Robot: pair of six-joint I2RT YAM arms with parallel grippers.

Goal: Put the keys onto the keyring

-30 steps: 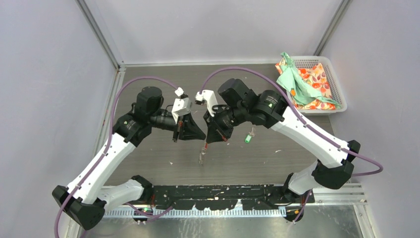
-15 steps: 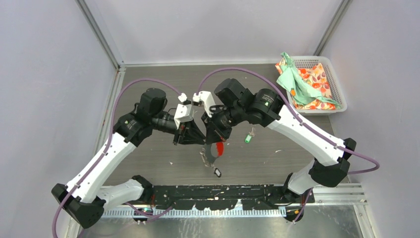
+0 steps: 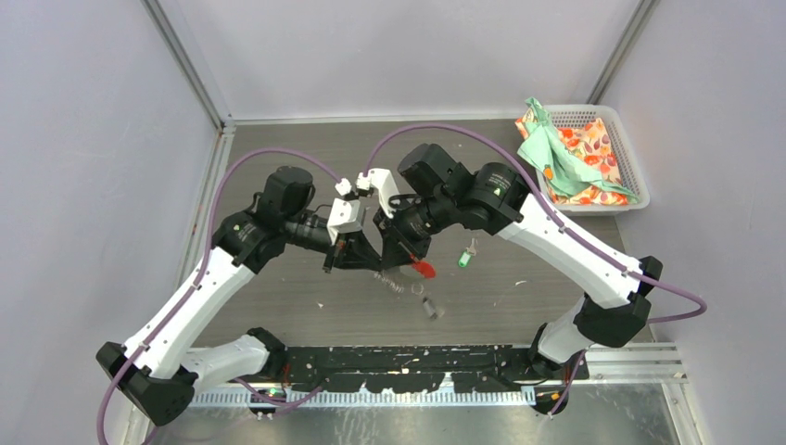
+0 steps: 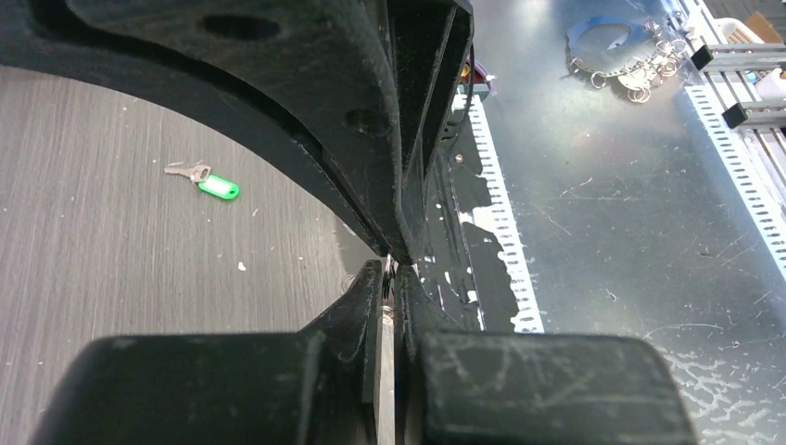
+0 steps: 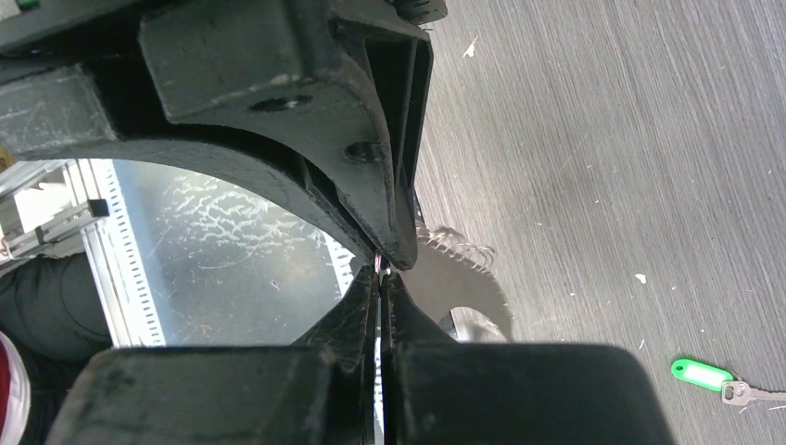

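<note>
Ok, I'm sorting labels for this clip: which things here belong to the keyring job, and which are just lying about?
Job: keyring; green-tagged key; blurred thing below the ring, perhaps the other key.
Lying about: basket, cloths in it; loose rings on the metal sheet.

My left hand [image 3: 363, 258] slid right, now just beside my right hand [image 3: 400, 260] mid-frame. The keyring [image 3: 400, 283] swung up: red tab [image 3: 424, 269] kicked out right, and the dangling key [image 3: 429, 308], blurred, is now lower right of it.
</note>
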